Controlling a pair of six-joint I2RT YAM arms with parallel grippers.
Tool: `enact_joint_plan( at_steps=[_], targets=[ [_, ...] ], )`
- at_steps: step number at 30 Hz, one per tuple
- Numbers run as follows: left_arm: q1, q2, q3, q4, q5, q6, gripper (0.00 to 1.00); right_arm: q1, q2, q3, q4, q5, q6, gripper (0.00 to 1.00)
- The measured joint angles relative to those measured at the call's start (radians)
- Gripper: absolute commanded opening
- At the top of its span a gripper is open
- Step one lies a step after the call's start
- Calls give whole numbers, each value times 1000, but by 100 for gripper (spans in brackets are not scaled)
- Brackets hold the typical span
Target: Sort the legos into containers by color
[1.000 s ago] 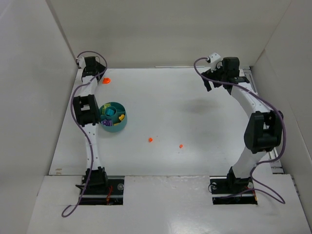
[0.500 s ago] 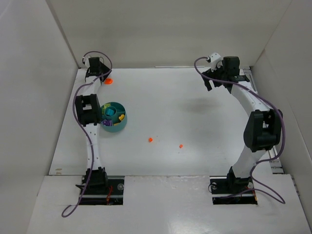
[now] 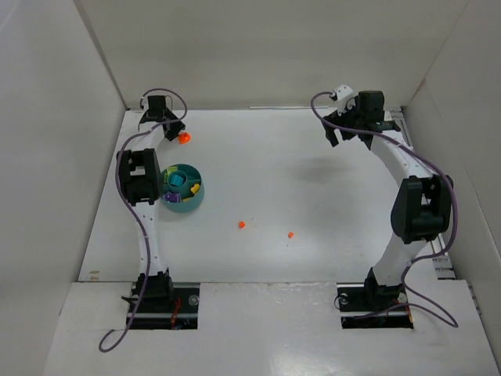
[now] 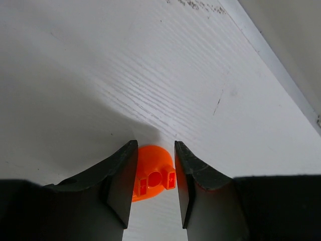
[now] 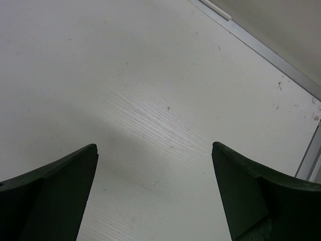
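My left gripper (image 3: 181, 136) is at the back left of the table, shut on a round orange lego (image 3: 185, 139). In the left wrist view its two jaws press the sides of that lego (image 4: 153, 173), which hangs just above the white table; the left gripper (image 4: 154, 144) points down and towards the front right. The teal dish (image 3: 195, 201) sits in front of it and holds teal, yellow, purple and green legos. Two small orange legos (image 3: 242, 225) (image 3: 290, 234) lie loose mid-table. My right gripper (image 3: 350, 139) hovers at the back right, open and holding nothing (image 5: 154, 146).
White walls enclose the table on the left, back and right. A metal strip (image 5: 261, 47) runs along the back edge near the right gripper. The left arm's elbow (image 3: 135, 174) stands close beside the dish.
The left jaws have come together on the round orange lego, and it has travelled with them to the right and towards the front. The right arm has not moved.
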Motion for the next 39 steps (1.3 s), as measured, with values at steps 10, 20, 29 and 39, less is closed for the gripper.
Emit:
enact_joint_plan(
  at_steps=[10, 20, 29, 39],
  targets=[
    [-103, -51, -51, -65, -69, 129, 30, -2, 0, -20, 16, -31, -7, 100],
    [-162, -85, -90, -101, -76, 189, 26, -18, 1, -39, 27, -67, -24, 100],
    [-257, -224, -289, -153, 3, 227, 26, -26, 6, -46, 51, -111, -26, 100],
    [-277, -310, -380, -211, 26, 288, 29, -21, 6, -50, 74, -137, -33, 100]
  ],
)
